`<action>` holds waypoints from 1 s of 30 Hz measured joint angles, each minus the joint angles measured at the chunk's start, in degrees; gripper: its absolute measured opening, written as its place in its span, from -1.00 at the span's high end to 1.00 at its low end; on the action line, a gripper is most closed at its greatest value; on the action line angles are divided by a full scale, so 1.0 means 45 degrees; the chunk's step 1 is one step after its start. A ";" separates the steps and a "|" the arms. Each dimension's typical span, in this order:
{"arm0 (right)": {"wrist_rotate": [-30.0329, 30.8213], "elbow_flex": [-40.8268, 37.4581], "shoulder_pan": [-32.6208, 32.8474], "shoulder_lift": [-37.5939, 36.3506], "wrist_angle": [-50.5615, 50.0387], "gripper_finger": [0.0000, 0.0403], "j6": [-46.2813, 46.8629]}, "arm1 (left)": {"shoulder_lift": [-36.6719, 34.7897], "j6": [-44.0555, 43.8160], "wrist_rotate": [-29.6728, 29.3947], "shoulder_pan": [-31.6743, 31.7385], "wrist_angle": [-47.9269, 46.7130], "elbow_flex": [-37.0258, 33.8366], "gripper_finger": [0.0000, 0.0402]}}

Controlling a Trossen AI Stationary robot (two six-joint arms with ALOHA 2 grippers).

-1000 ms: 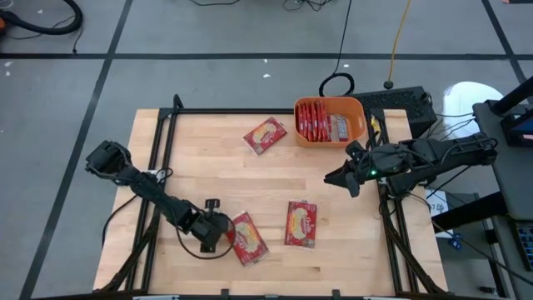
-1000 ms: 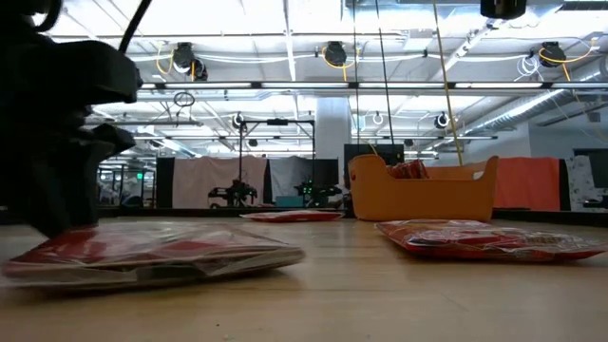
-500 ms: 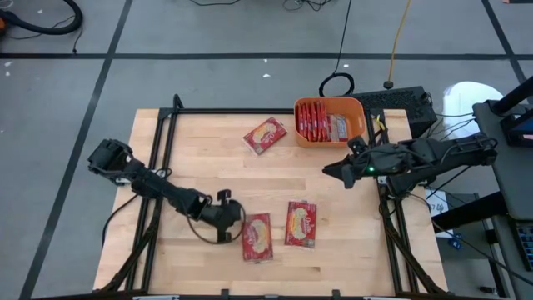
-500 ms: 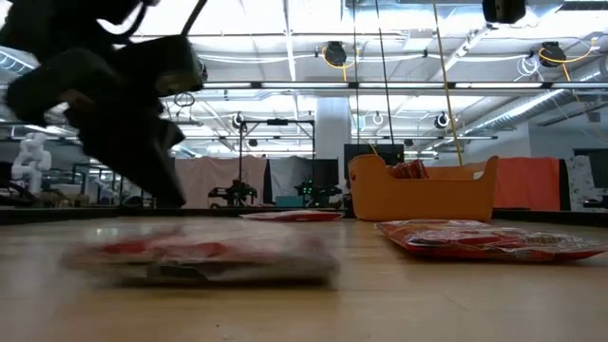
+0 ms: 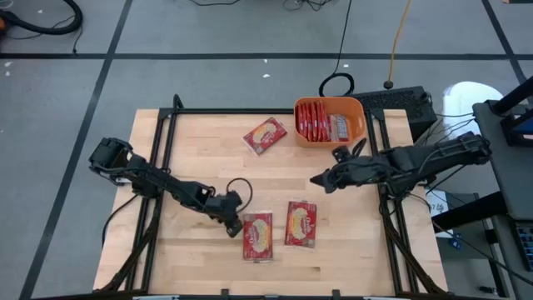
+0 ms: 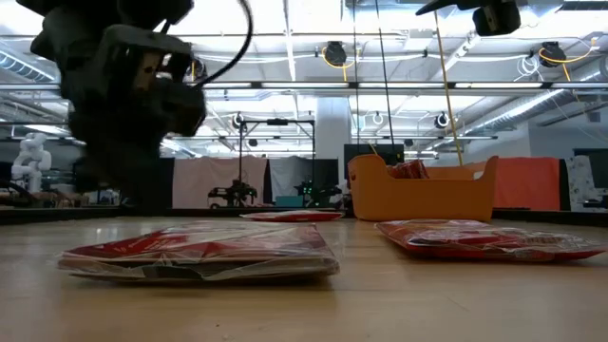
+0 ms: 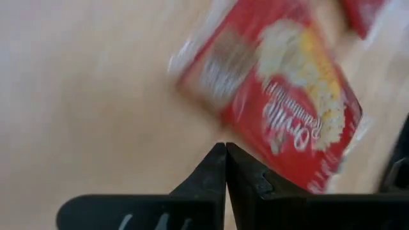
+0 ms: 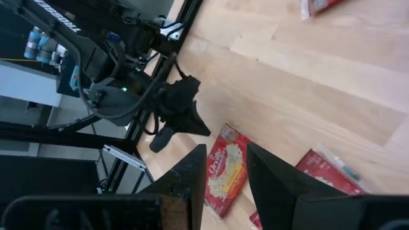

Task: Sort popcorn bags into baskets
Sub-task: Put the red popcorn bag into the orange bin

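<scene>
High view: wooden table (image 5: 200,158), pale planks inside a dark metal frame. Orange tub (image 5: 330,122) at upper right of the table, rounded corners, solid walls, already holding several flat red packets stood on edge. Three packets lie loose: one (image 5: 265,136) upper centre, tilted; two side by side at lower centre, left one (image 5: 257,235) and right one (image 5: 301,223). All glossy red film with a cream oval. Left gripper (image 5: 232,223) sits low at the left edge of the lower-left packet, just clear of its side, likely lining it up. Right gripper (image 5: 318,180) hangs over bare wood right of centre, pointing towards the lower pair.

Low view: nearest packet (image 6: 199,255) lies flat, crinkled clear seam along its edge; second packet (image 6: 475,237) at right, tub (image 6: 423,190) behind it, a third packet (image 6: 290,216) far back. Dark arm looms upper left.

Left wrist view: fingers (image 7: 211,172) pressed together, nothing between them, tips just beside the packet (image 7: 281,108).

Right wrist view: fingers (image 8: 192,179) slightly parted, empty; the left arm's gripper (image 8: 188,118) shows farther off beside the packet (image 8: 225,169).
</scene>
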 joint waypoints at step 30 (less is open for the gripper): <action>-0.1350 0.0000 -0.0024 0.0587 0.0553 0.48 -0.2560 | 0.3585 -0.6035 -0.2807 -0.0671 0.6128 0.0092 0.56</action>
